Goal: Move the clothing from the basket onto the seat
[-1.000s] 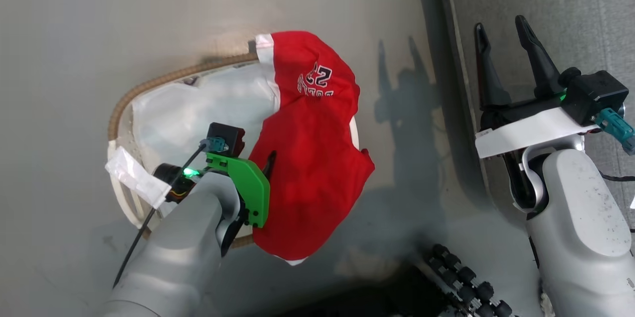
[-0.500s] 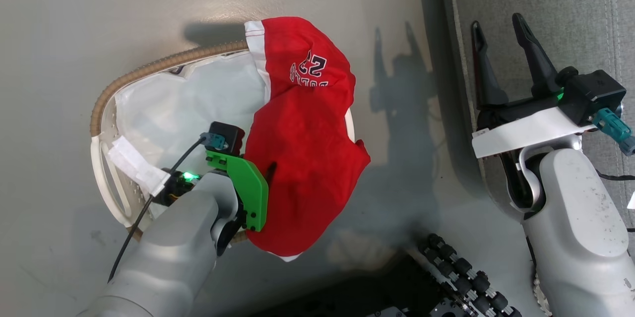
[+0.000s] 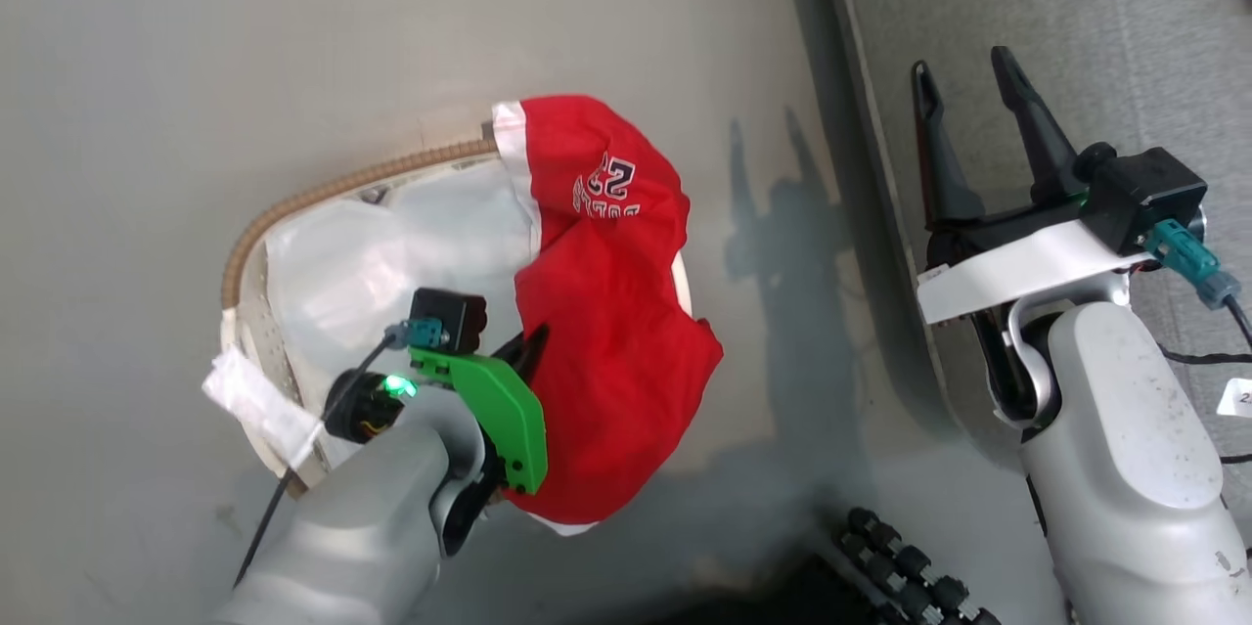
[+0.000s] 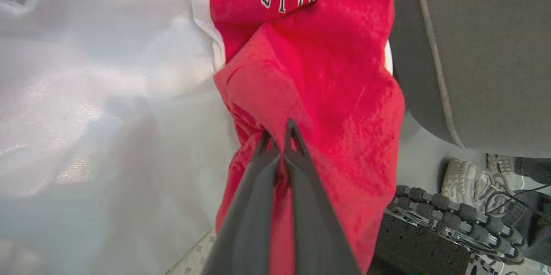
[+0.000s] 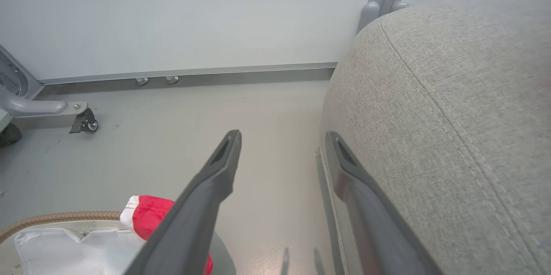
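Our left gripper (image 4: 279,131) has just clamped on the red Bulls garment (image 3: 606,332), which has bunched tighter over the last second; it still drapes over the rim of the laundry basket (image 3: 333,187), not yet on the seat (image 3: 1027,38); our right gripper (image 3: 961,67) waits, fingers apart.

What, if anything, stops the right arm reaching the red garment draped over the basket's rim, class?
Probably nothing, so yes. Only bare floor lies between the open right tool and the red garment, which hangs uncovered over the basket rim. The left tool is shut on its far side.
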### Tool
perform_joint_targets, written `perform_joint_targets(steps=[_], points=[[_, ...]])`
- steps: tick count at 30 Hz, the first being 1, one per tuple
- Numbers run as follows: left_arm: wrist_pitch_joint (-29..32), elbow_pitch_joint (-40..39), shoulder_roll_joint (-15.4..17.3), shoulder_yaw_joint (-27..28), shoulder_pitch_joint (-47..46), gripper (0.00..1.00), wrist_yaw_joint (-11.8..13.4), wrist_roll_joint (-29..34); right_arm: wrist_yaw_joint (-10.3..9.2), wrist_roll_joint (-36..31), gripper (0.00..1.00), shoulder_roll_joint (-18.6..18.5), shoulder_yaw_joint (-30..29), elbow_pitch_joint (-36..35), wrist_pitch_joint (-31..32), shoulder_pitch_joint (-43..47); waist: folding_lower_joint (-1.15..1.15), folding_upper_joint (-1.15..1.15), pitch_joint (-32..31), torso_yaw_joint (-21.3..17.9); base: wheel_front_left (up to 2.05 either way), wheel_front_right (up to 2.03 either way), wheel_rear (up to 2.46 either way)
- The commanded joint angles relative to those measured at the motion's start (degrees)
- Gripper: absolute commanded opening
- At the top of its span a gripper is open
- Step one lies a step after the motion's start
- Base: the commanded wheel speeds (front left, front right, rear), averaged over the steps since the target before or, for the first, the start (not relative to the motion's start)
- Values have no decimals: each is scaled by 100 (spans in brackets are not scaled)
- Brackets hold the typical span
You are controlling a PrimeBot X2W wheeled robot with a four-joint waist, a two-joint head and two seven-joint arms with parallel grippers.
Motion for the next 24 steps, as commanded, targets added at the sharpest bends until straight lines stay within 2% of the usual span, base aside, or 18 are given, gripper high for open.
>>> perform_joint_targets(steps=[1, 7, 12, 16, 20, 24], points=[[-178, -36, 48, -32, 109, 0, -12, -70, -4, -18, 100, -5, 39, 54, -27, 140, 0, 0, -673, 86, 0, 0, 0], [-540, -437, 97, 13, 269, 0, -12, 36, -4, 8, 100, -77, 121, 138, -27, 454, 0, 0, -1548, 441, 0, 0, 0], [-535, -1260, 251, 824, 557, 0, -12, 706, -4, 20, 100, -123, 234, 285, -27, 773, 0, 0, -2174, 744, 0, 0, 0], [-538, -2018, 266, 1578, 891, 0, -12, 1396, -4, 57, 100, -151, 283, 351, -27, 1090, 0, 0, -2648, 985, 0, 0, 0], [-538, -2732, 244, 2069, 1208, 0, -12, 2076, -4, 107, 100, -167, 405, 433, -27, 1432, 0, 0, -3033, 1161, 0, 0, 0], [-538, -3417, 163, 2374, 1371, 0, -12, 2591, -4, 87, 100, -340, 976, 413, -27, 1714, 0, 0, -3301, 1353, 0, 0, 0]])
